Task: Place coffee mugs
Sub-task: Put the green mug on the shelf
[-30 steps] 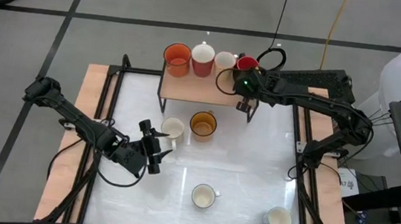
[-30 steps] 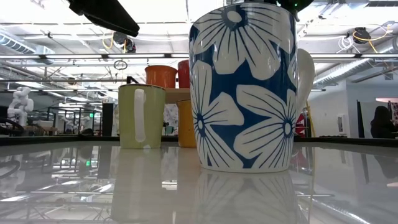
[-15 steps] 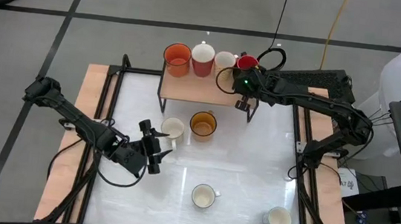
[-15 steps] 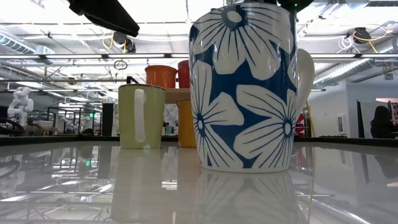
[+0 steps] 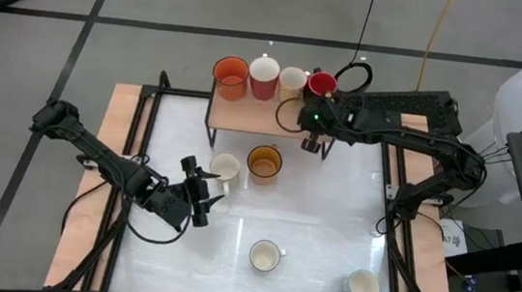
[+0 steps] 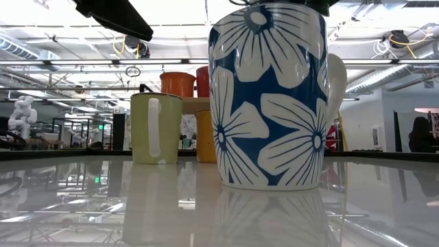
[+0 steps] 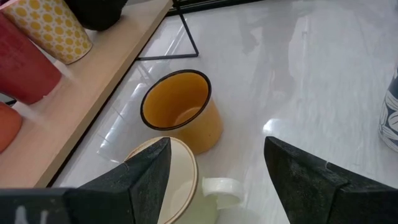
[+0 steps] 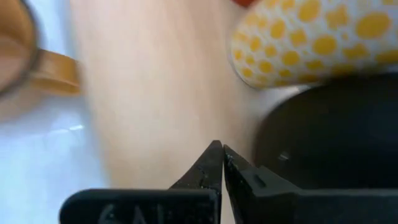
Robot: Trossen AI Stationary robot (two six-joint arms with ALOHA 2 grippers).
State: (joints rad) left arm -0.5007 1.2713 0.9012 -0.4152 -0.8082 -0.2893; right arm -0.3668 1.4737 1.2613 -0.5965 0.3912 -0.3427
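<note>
A: Where do we stand with the mugs?

B: We judge we are between placements. Four mugs sit in a row on the wooden shelf (image 5: 255,113): the orange mug (image 5: 230,77), the red mug (image 5: 263,75), the yellow-dotted mug (image 5: 293,79) and the dark red mug (image 5: 322,82). Four are left on the bench (image 5: 320,230).

A: Start with what lies nearest the left tool.

B: The left tool (image 5: 200,190) has its fingers (image 7: 149,174) apart with nothing between them. The cream mug (image 7: 174,183) stands right in front of it, close by one finger; its handle points into the gap. Just beyond is the amber mug (image 7: 180,115), and behind that the shelf.

A: So the next move?

B: We would close on the cream mug. That calls for bringing the fingers round its wall or handle without knocking the amber mug standing so near.

A: And the left arm's pose?

B: It is stretched well above the bench, tool pointing to the right.

A: The right one?

B: The right tool (image 5: 312,142) has its fingers (image 8: 214,163) pressed together, holding nothing, over the shelf's near edge, just before the dark red mug. Its arm reaches in from the right side.

A: The other mugs?

B: The flowered mug (image 5: 266,255) and a white mug (image 5: 362,286) stand well apart from both tools.
</note>
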